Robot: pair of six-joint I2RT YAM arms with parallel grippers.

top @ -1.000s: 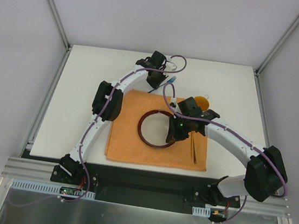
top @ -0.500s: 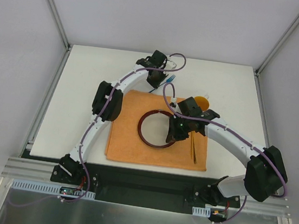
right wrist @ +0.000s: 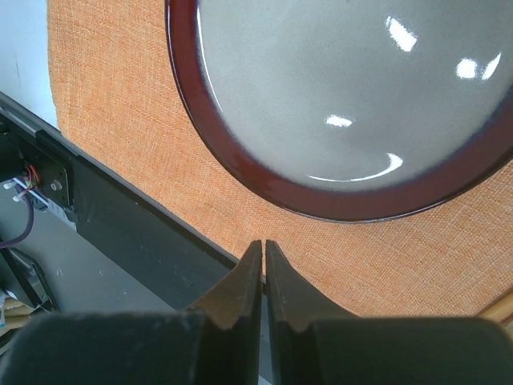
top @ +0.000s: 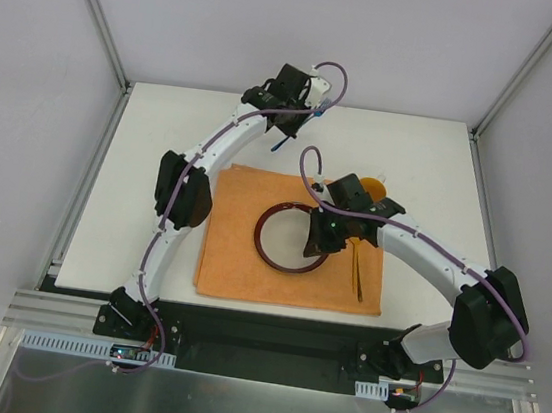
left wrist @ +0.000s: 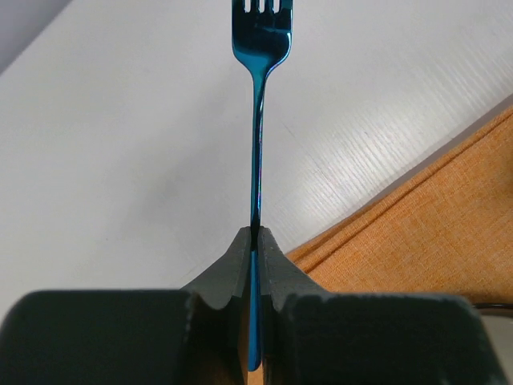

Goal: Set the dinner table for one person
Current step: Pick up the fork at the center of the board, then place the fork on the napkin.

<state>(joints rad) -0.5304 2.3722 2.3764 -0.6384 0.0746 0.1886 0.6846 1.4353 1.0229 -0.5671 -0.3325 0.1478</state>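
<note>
The left pincer [left wrist: 256,234] gripped a blue fork [left wrist: 258,120] above the white bench [left wrist: 120,160], beyond the placemat [left wrist: 433,224]; the right pincer [right wrist: 263,250] was closed, empty; the fork wanted laying flat left of the plate [right wrist: 345,96].

Left wrist view: fork [left wrist: 258,160] tines cut off by the top edge; the handle's end shows below the left gripper [left wrist: 256,237] fingertips. Placemat [left wrist: 425,233] runs off the right edge.

Right wrist view: plate [right wrist: 321,88] cut by the top and right edges. Yellow sliver [right wrist: 503,307] at the right edge, too little showing to identify.

Top view: orange vessel [top: 375,189] half hidden behind the right arm [top: 421,255], kind unclear. Fork only a tiny blue streak.
</note>
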